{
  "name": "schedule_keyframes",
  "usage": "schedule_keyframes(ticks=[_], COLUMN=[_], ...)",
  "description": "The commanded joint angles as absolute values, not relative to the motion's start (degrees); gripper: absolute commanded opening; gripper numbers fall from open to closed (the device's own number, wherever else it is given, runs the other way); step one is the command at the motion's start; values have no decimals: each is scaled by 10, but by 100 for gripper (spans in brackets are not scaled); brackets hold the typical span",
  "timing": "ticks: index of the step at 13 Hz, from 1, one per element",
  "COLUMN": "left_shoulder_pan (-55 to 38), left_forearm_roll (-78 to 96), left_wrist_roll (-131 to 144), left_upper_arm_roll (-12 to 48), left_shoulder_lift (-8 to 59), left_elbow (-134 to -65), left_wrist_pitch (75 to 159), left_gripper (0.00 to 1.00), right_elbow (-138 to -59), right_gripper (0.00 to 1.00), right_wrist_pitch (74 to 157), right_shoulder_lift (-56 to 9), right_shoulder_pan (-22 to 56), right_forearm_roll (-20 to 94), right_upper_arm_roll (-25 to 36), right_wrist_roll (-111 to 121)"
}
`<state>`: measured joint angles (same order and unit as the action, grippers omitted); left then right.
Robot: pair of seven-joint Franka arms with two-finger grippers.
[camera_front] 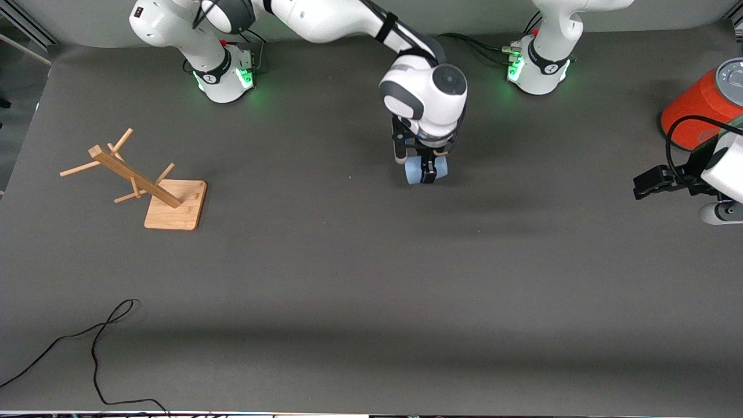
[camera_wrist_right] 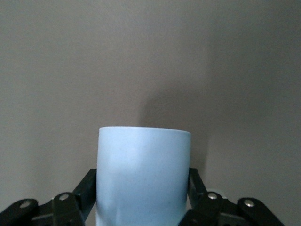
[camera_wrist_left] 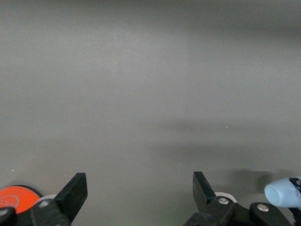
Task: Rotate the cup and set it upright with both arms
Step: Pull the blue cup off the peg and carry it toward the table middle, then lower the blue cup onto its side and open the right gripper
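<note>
Near the middle of the bench (camera_front: 360, 278), toward the arms' bases, we find the cup (camera_front: 425, 169), a small light-blue tumbler held on its side above the grey surface. We see the right hand (camera_front: 428, 172) come straight down over it, its black fingers (camera_wrist_right: 80, 200) pressed against either side of the cup's wall, so the hand is closed on the cup. From the right wrist view the cup (camera_wrist_right: 143, 176) fills the space between the two fingers, its flat end facing away from the camera, and its shadow falls on the bench just past it.

We trace the right arm (camera_front: 325, 20) from its green-lit base (camera_front: 223, 72) across to the white wrist above the cup. The left arm waits at its own end of the bench, its hand (camera_front: 656, 181) hanging high over the surface, well apart from the cup. In the left wrist view we see that hand's two fingers (camera_wrist_left: 70, 195) spread wide with only bare bench between them, holding nothing; the cup (camera_wrist_left: 282, 192) shows small at the edge of that view.

Beside the left hand stands an orange-red cylinder (camera_front: 699, 107) with a grey lid. Toward the right arm's end we note a wooden rack (camera_front: 142, 183) with pegs on a square base, and a loose black cable (camera_front: 98, 342) lies nearer the front camera than the rack.
</note>
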<state>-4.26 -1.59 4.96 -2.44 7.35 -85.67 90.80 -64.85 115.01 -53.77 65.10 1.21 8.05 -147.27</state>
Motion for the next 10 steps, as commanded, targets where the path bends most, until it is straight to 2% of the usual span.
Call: schedule_keyframes(ticks=[1,4,5,6,7,8,10], left_shoulder_pan=[-44,-43,-43,-42,-42,-43,-49], left_forearm_roll=[-13,-13,-12,-12,-12,-13,-17], left_wrist_roll=[47,47,46,46,47,47,53], left_upper_arm_roll=[-25,-25,-25,-25,-25,-25,-24], left_shoulder_lift=[69,69,70,71,71,71,75], left_elbow=[-853,-853,-853,-853,-853,-853,-846], left_wrist_pitch=[902,908,909,910,910,909,904], left_gripper=[100,100,100,100,100,100,100], right_elbow=[-601,-595,-595,-595,-595,-595,-595], right_gripper=[25,25,29,47,89,100,100], right_wrist_pitch=[1151,1157,1160,1162,1168,1170,1170], right_shoulder_lift=[-581,-597,-601,-604,-606,-609,-609], right_shoulder_pan=[656,656,656,656,656,656,655], right_forearm_roll=[13,13,13,13,13,12,11], right_upper_arm_roll=[90,91,91,92,93,94,94], right_wrist_roll=[-1497,-1499,-1499,-1499,-1506,-1506,-1506])
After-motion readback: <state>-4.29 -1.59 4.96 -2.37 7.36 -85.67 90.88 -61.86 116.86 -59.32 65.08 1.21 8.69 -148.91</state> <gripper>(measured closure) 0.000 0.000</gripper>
